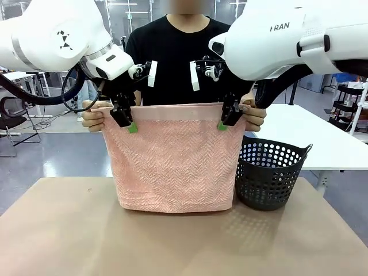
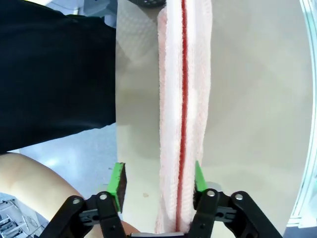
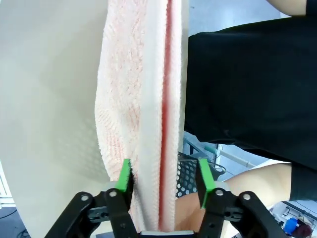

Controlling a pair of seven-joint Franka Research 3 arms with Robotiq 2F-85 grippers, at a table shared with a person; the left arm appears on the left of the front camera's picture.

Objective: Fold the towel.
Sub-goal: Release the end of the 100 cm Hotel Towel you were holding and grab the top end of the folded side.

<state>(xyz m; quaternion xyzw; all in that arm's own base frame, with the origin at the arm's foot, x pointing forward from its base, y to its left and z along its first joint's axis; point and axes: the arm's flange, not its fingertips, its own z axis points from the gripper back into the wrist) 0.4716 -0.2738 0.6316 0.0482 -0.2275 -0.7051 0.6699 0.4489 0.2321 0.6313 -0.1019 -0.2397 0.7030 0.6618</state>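
While the person's hands (image 1: 92, 115) pinch the top corners of the towel (image 1: 172, 167), it hangs doubled over, its lower fold touching the table (image 1: 172, 247), just beside the basket (image 1: 270, 175). We have our left gripper (image 1: 127, 123) at the upper left corner and our right gripper (image 1: 226, 122) at the upper right. Both have their jaws spread in the wrist views, with the towel's top edge between the green pads (image 2: 118, 179) but not clamped.
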